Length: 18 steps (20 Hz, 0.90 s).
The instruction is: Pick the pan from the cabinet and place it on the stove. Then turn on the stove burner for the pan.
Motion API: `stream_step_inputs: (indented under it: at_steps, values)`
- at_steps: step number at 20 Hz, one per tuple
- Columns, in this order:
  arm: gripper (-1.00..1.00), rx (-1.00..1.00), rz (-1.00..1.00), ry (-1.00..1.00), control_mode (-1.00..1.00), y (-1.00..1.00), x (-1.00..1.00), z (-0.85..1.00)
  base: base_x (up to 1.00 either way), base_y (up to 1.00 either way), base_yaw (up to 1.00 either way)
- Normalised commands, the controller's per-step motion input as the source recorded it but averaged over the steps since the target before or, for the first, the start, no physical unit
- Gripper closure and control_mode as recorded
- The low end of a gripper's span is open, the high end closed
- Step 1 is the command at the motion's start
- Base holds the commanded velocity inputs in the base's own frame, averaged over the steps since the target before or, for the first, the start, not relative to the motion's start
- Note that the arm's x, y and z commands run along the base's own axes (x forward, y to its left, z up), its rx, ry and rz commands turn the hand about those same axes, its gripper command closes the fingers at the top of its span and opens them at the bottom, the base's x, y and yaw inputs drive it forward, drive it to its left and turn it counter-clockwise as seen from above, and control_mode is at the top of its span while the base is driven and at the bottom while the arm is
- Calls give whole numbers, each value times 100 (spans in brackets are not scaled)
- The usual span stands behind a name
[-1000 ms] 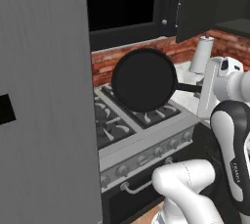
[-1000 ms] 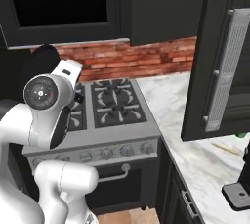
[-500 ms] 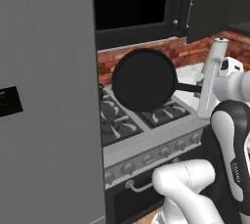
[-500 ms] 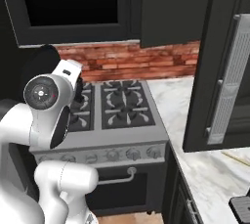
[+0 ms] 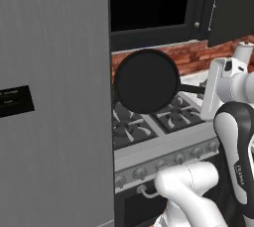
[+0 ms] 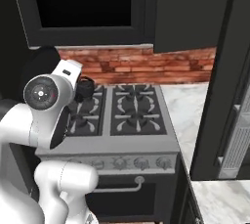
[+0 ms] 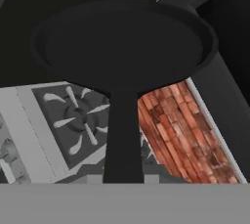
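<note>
One pan point(image 5: 147, 81) hangs at centre frame in the left base view, tipped on edge above the stove point(image 5: 163, 137), its handle running right into the gripper point(image 5: 207, 90), whose fingers pinch it. The fingertips themselves are hidden. In the hand view the handle rises from bottom centre. Four burner grates and five knobs show in the right base view.

In the left base view, the flat round matte-black frying pan point(image 5: 147, 81) hangs at frame centre, tipped on edge above the steel-fronted gas range point(image 5: 163, 141), which fills the lower middle. The tall grey panel point(image 5: 54, 102) takes the left half. The red brick backsplash point(image 5: 193, 56) runs behind the range, below the dark charcoal wall cabinet point(image 5: 149, 3) at top.
</note>
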Motion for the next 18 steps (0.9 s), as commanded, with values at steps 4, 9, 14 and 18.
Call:
stream_step_inputs:
  at_steps: [4,9,14,18]
  values:
    - [100,0,0,0,100,0,0,0,48,-24,14]
    - [100,0,0,0,100,0,0,0,45,-38,6]
    - [100,0,0,0,100,0,0,0,23,-7,4]
    - [100,0,0,0,100,0,0,0,4,1,1]
